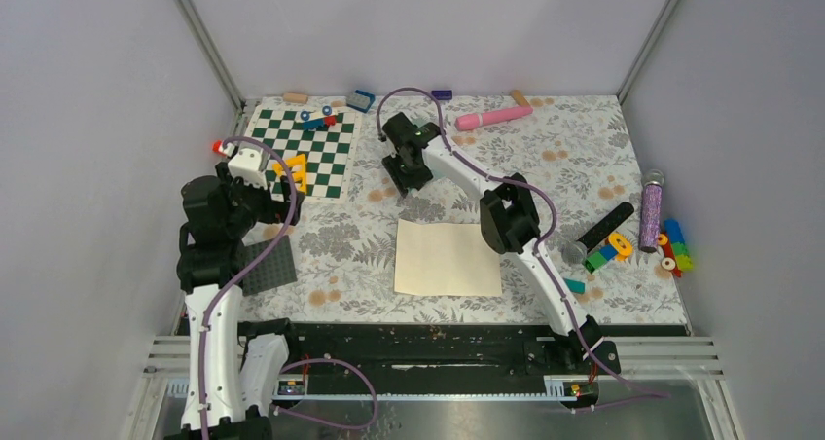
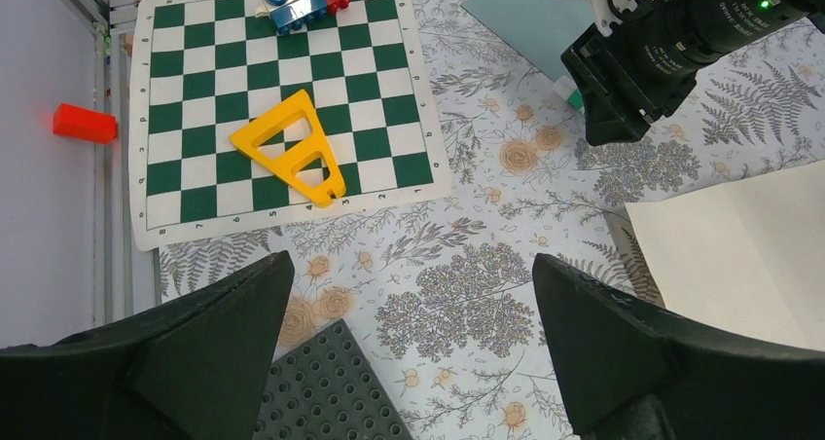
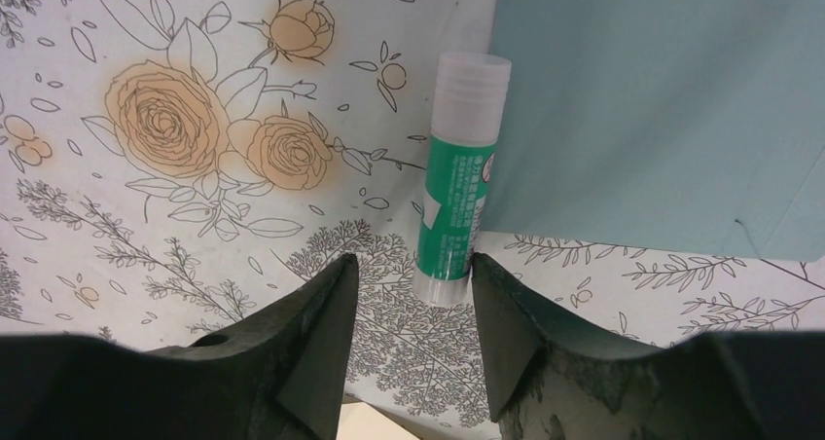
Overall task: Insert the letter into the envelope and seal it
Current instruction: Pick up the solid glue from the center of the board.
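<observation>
Judging by how things lie, the task is barely begun: the letter [image 1: 448, 257] lies flat and unfolded on the table [image 1: 584, 158], outside the envelope [image 3: 662, 109], and nothing is inserted or sealed. The envelope lies flat beyond the letter, toward the far side, and is mostly hidden under the right arm in the top view; whether its flap is open I cannot tell. All of the work is therefore left: bringing the letter to a size that fits, sliding it in, then gluing and closing the flap. The right gripper [image 3: 413, 265] hangs low over the table with its jaws partly apart, straddling the near end of a glue stick [image 3: 462, 182] that lies along the envelope's edge. A gap shows at one finger, so as far as I can see it grips nothing yet. The envelope is just beside this gripper, on the other side of the glue stick. The letter is near but apart, between the gripper and the arm bases, with only a corner showing at the bottom of the wrist view. The left gripper [image 2: 409, 362] is spread wide and empty, hovering by a studded plate [image 2: 326, 391], with the letter off to its right and the envelope farther away.
</observation>
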